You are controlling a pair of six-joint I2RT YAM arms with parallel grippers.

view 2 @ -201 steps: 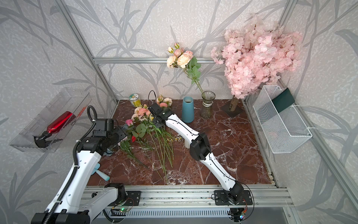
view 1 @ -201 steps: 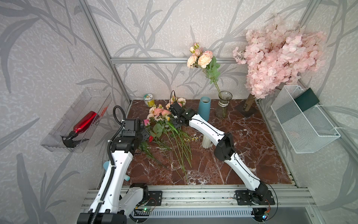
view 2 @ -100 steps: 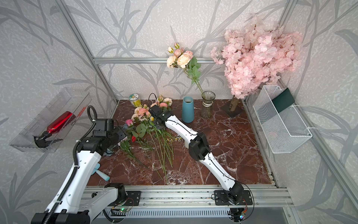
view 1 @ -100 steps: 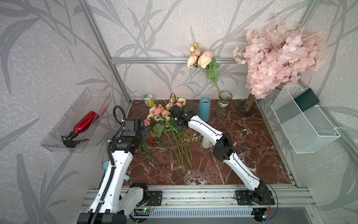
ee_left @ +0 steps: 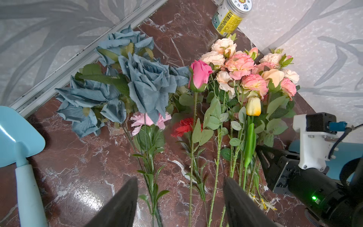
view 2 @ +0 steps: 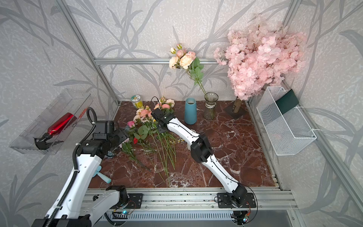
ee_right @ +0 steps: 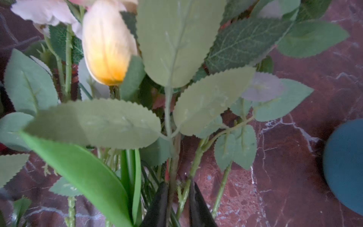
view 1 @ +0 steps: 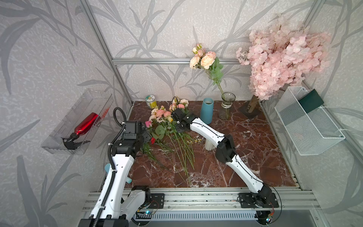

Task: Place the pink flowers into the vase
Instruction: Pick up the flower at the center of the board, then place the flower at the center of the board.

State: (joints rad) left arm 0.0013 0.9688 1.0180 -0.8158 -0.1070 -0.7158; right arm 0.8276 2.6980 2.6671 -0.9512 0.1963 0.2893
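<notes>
One salmon-and-peach ruffled spray (view 1: 204,60) stands in the clear ribbed glass vase (view 1: 227,106). The rest of the pink flowers (ee_left: 247,78) lie heaped on the red marble surface (view 1: 245,157). Right fingers (ee_right: 196,204) pinch a green stem, likely one of theirs. Left fingers (ee_left: 121,204) are spread and empty. Lift and insertion not yet done.

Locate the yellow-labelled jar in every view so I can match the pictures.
In a top view: the jar stands in the far left corner of the table.
In a top view: the jar stands in that same corner.
Left wrist: the jar stands just beyond the flower heads.
Right wrist: not in it.
Shared landmark: the pink flowers lying beside the jar.
</notes>
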